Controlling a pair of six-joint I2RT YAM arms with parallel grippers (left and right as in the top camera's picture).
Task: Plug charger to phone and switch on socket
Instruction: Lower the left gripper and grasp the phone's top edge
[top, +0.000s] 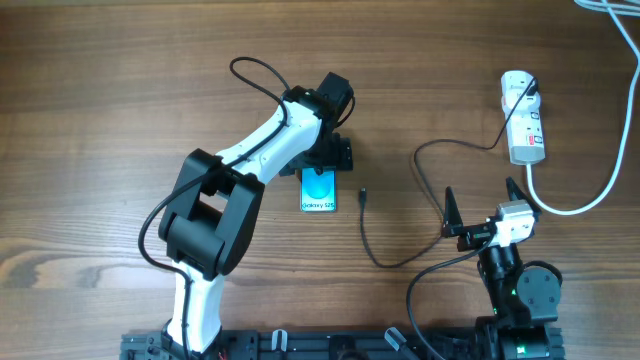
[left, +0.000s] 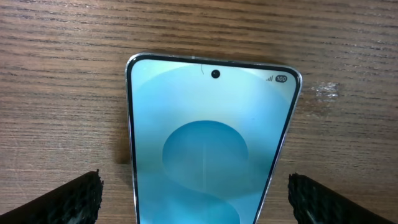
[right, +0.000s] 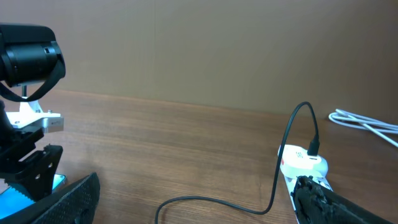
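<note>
My left gripper (left: 196, 199) hung open astride the phone (top: 318, 190); next, my open, empty right gripper (top: 482, 205) needed the charger tip (top: 363, 196).

Cyan phone (top: 318, 190), black charger (top: 363, 198), white socket (top: 523, 118), perhaps red-marked.

Tally on one wooden surface (top: 90, 90): one phone (top: 318, 190) with a cyan screen | one thin black charger (top: 363, 198) | one white socket (top: 524, 118) with one plug (right: 313, 148) in it | one thick white cord (top: 570, 211) | two robot arms, left arm (top: 262, 150) and right arm (top: 515, 285) | four ribbed black fingers (left: 74, 199), two on each arm.
</note>
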